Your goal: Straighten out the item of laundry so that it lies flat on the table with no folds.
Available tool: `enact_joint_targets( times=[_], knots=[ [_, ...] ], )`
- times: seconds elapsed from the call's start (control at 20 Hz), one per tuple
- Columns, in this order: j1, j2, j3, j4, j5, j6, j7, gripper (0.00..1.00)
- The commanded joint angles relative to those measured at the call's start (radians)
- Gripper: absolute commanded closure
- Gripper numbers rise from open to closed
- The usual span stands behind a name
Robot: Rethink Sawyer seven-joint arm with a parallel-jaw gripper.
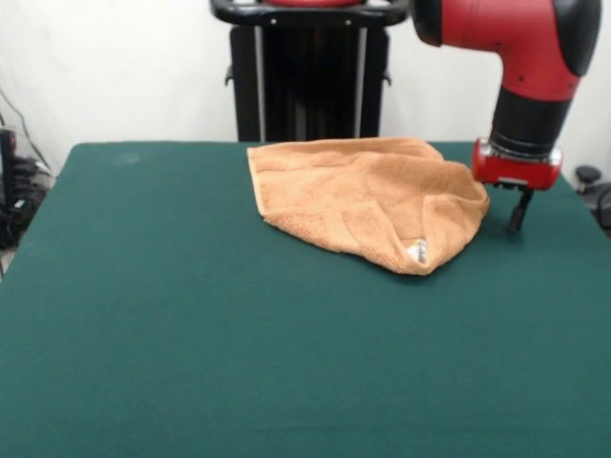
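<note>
The gripper [516,212], grip state impossible to tell, sits at the folded orange towel's [368,196] right edge, upper right of the green surface [191,334], probably to pull it flat.

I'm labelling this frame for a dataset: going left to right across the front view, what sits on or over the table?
Bare green table → orange towel, lying crumpled, with its white label near its right end → gripper, hanging at the towel's right edge under the red arm.

Nubby terry towel [368,196] (matt) on felt-like table [191,334].
</note>
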Motion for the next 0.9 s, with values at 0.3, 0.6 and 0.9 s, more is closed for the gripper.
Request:
enact_joint_targets(
  times=[0.3, 0.6, 0.9],
  knots=[
    [-0.014, -0.01, 0.02, -0.064, 0.052, 0.022, 0.229, 0.0],
    [-0.01, -0.075, -0.018, -0.084, 0.044, 0.137, 0.21, 0.0],
    [0.016, -0.147, -0.084, -0.117, 0.022, 0.294, 0.219, 0.0]
  ],
)
